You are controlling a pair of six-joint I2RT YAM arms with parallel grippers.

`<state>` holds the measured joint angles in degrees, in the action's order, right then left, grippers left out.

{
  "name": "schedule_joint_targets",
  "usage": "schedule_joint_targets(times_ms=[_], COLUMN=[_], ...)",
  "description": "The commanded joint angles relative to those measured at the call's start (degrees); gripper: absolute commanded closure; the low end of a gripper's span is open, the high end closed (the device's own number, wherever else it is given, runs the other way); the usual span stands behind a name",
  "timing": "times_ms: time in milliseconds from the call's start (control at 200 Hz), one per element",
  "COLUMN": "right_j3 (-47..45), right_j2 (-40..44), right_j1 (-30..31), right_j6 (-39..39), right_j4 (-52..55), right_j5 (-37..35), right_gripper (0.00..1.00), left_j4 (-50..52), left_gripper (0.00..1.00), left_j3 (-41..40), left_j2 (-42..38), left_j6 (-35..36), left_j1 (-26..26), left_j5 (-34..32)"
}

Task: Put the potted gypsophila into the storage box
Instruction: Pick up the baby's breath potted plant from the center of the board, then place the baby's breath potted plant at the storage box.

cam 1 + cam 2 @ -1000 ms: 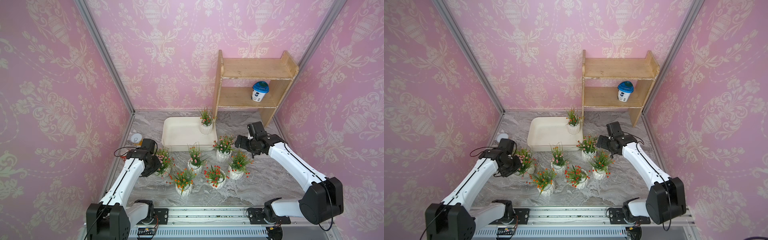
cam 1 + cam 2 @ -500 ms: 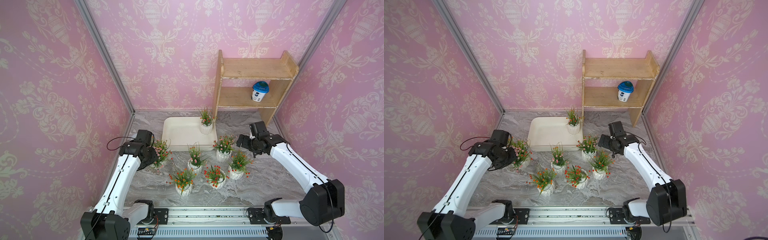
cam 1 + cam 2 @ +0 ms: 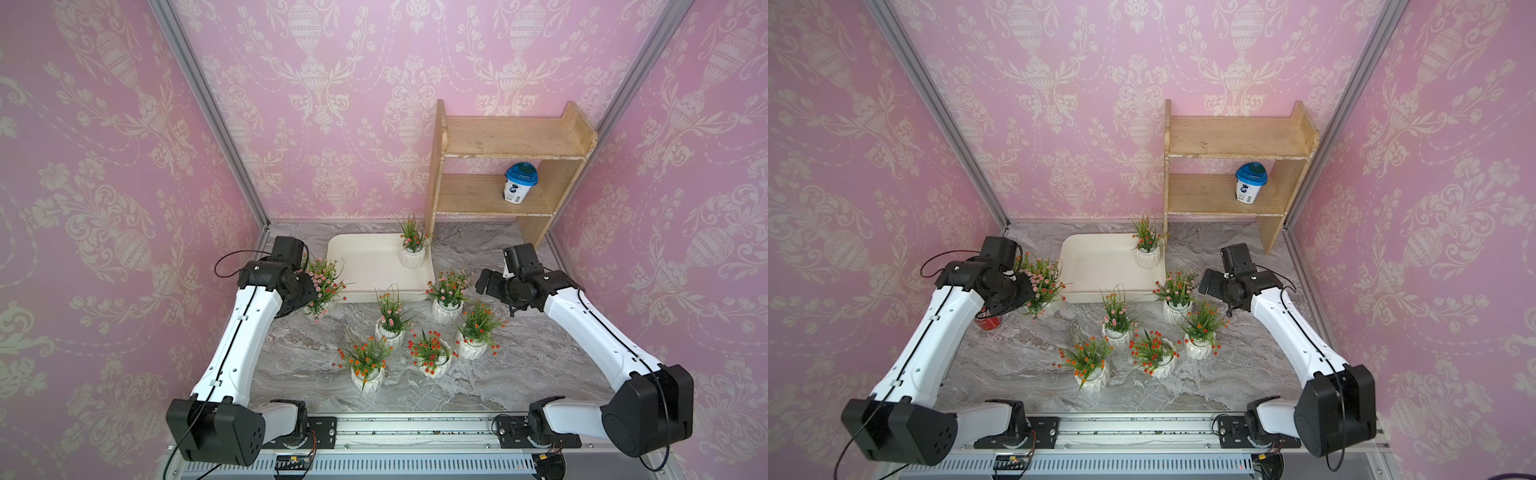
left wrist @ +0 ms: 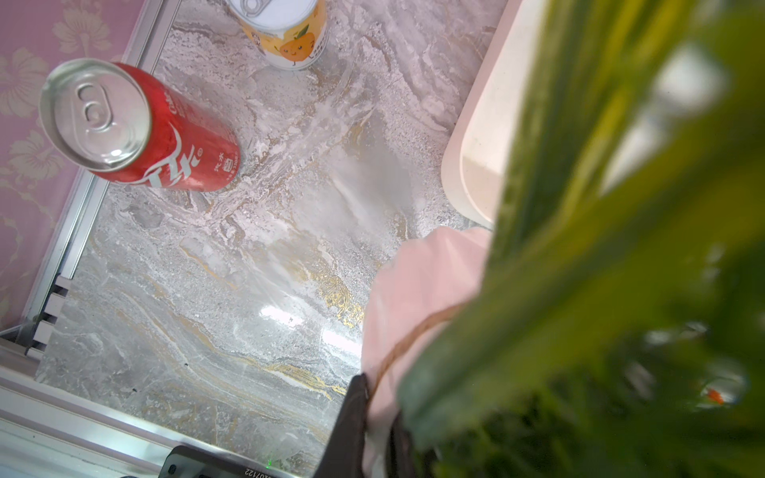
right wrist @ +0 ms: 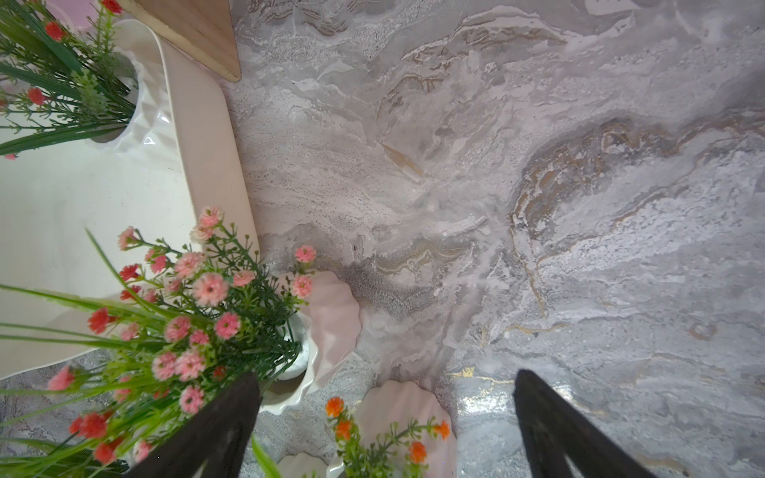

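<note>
- The left gripper (image 4: 372, 418) is clamped narrowly on the rim of a pink-flowered gypsophila pot (image 3: 326, 284). It holds the pot above the marble table, just beside the near left corner of the storage box (image 3: 365, 266).
- The left wrist view is mostly blurred green foliage, so the pot's base cannot be seen there.
- The right gripper (image 3: 483, 283) hangs with its jaws spread wide and holds nothing. It is near another pink pot (image 3: 446, 297) that stands by the box's near right corner.
- One pot (image 3: 412, 253) stands inside the box in its far right corner. Five pots stand on the table in front of the box.
- The step in hand appears to be carrying the held pot over the rim.
- To do it well, keep the pot upright and high enough that its base clears the rolled rim.
- Aim for bare floor in a left corner of the box, leaving room for the other pots.
- Lower it until it rests flat, and only then open the jaws.
- Withdraw straight up, so the fingers do not drag the sprigs and tip the pot.
</note>
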<state>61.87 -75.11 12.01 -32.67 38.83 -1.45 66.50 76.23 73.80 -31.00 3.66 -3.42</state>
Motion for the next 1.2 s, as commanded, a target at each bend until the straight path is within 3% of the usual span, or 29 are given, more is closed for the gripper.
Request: schedule_joint_targets(times_ms=[0, 265, 480, 856, 1191], right_j3=[-0.86, -1.59, -1.88, -0.61, -1.29], right_j2=[1.88, 2.73, 2.13, 0.11, -2.40], right_j1=[-0.62, -2.24, -3.23, -4.58, -6.08], right_j6=[1.76, 3.28, 3.55, 5.14, 5.94], right_j4=[1.03, 1.35, 1.20, 1.51, -0.11], right_j5=[0.73, 2.24, 3.21, 3.65, 4.71], right_gripper=[0.02, 0.01, 0.01, 0.01, 0.02], left_j4=[-2.26, -4.51, -9.80, -18.77, -21.85], left_gripper=[1.00, 1.00, 1.00, 1.00, 1.00], left_j3=[4.66, 13.21, 16.75, 23.80, 32.80], left_j2=[2.02, 9.84, 15.45, 28.40, 39.08], left_j6=[1.77, 4.54, 3.15, 2.38, 1.83], left_j1=[0.15, 0.32, 1.14, 2.86, 7.57], left_j5=[1.64, 0.45, 1.49, -2.12, -2.38])
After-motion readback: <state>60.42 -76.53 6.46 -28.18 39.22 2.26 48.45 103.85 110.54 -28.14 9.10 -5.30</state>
